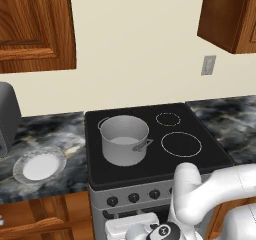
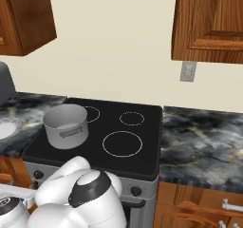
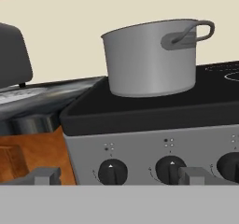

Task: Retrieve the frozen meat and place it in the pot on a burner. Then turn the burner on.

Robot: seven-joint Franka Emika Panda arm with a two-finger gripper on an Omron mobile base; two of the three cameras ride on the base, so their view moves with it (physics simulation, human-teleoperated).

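Observation:
The pot [image 1: 124, 140] is a grey steel stockpot with loop side handles. It stands upright on the front left burner of the black stovetop [image 1: 200, 159] and looks empty from above. In the right base view the pot [image 2: 65, 125] sits at the stove's near left corner. My gripper [image 3: 120, 176] is open, its fingertips [image 3: 44, 175] wide apart with nothing between them. It hangs low in front of the stove's knob panel, level with the knobs, and looks across at the pot [image 3: 149, 59]. The frozen meat is out of view.
A round grey plate [image 1: 40, 165] with a white centre lies on the dark marble counter left of the stove. A grey appliance [image 1: 7, 115] stands at the far left. Black knobs [image 3: 113, 171] line the stove front. More counter [image 2: 204, 141] runs to the right, with wooden cabinets above.

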